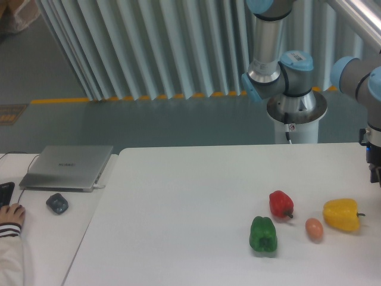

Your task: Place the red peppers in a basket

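White table (196,196), ribbed curtain behind. Red pepper (281,204) right of centre, on its side, stem toward 4 o'clock. Egg (314,229) close at 4 o'clock; green pepper (263,234) near at 7; yellow pepper (342,214) at 3. Open tabletop from 9 to 12. Gripper (375,173) at right frame edge, 2 o'clock from pepper, well apart; fingers cropped, spread undeterminable. No basket visible.

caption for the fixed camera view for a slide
Small glossy red bell pepper on white table among green and yellow peppers; no basket visible.
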